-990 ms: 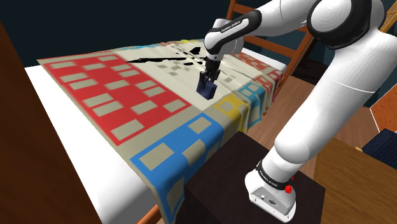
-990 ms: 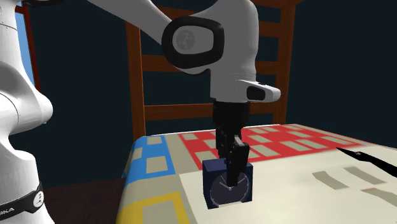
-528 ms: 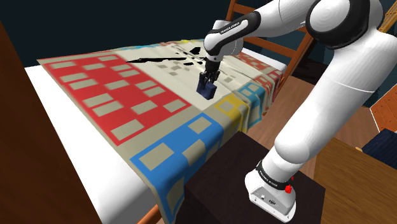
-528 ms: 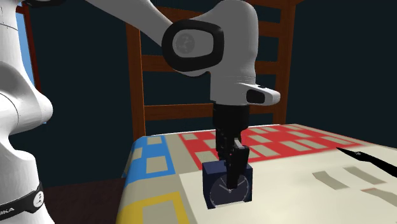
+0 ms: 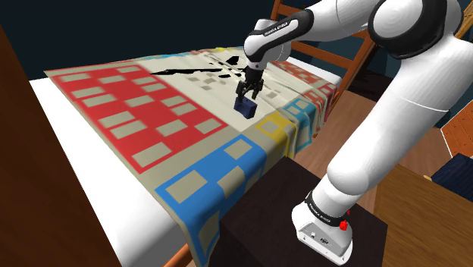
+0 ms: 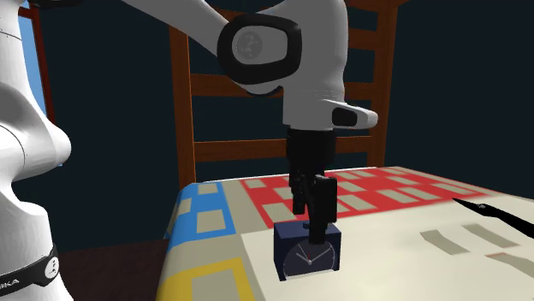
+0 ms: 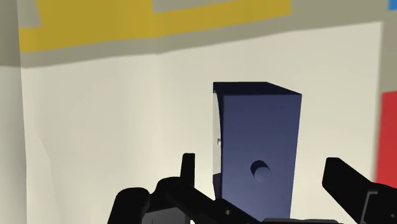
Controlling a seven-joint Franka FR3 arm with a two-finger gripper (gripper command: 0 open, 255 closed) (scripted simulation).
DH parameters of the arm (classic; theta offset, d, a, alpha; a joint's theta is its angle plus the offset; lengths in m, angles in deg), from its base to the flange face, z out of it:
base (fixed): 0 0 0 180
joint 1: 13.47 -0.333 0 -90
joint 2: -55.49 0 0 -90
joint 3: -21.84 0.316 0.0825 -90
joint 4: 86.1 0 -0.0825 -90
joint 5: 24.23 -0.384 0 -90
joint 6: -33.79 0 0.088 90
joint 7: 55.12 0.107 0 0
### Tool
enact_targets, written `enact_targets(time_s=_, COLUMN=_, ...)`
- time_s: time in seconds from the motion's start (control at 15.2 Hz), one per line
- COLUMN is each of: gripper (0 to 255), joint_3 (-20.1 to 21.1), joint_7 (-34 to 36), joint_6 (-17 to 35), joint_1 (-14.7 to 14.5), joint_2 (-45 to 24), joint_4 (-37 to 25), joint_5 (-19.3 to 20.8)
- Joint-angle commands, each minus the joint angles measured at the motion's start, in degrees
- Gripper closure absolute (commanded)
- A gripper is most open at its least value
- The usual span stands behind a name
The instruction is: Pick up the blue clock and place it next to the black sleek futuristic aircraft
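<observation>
Matt blue clock (image 6: pixel 306 250), seemingly cloth quilt (image 5: pixel 129 114)

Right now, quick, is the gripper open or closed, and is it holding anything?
Gripper: open, holding nothing. The blue clock stands on the bedspread between its fingers, not clasped.

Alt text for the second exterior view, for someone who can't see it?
A black gripper hangs open over the top of a dark blue box clock, which stands upright on a patchwork cloth with its face toward the camera. The white arm comes down from above, a wooden slatted frame stands behind, and the thin tip of a black aircraft enters at the right edge.
</observation>
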Motion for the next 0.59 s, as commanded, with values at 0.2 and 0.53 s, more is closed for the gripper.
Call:
enact_targets(time_s=0.2, gripper=0, joint_3=-0.1, joint_7=0.1, joint_6=-4.9, joint_1=0.1, joint_2=2.1, joint_4=-2.8, joint_5=0.3)
enact_targets(time_s=0.53, gripper=0, joint_3=-0.1, joint_7=0.1, joint_6=-4.9, joint_1=0.1, joint_2=2.1, joint_4=-2.8, joint_5=0.3)
